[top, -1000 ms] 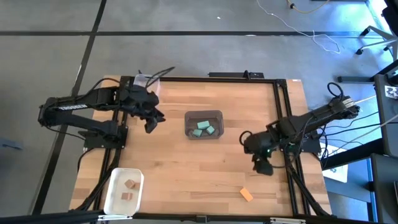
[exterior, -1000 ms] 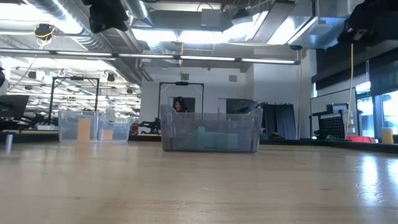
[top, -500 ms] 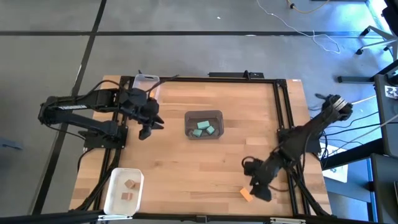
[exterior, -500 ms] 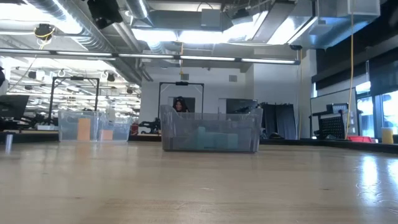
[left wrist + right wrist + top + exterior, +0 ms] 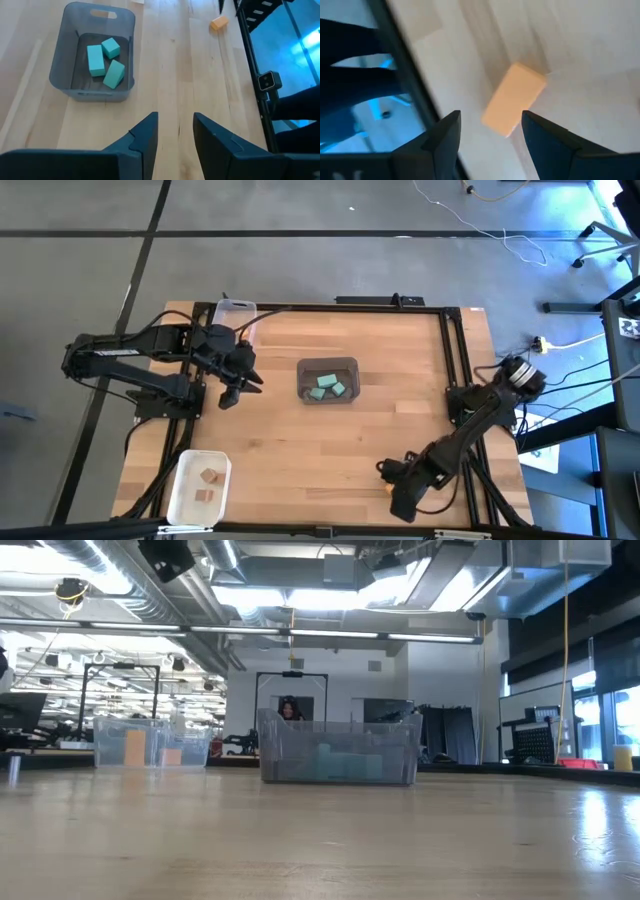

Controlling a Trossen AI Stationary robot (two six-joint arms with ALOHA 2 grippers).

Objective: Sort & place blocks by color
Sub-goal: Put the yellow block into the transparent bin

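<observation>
The right gripper, fingers apart, hangs over the small orange rectangular block; the left gripper waits, fingers apart.

Grey bin, white bin, wooden table.

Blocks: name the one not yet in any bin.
The orange block, lying loose on the bare table below the right gripper fingers; teal blocks and tan blocks sit binned.

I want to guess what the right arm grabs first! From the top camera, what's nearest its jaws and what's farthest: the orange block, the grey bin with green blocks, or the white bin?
1. Orange block: right under the right gripper, near the table's front edge.
2. Grey bin: mid-table, farther back.
3. White bin: front left corner, farthest.
</observation>
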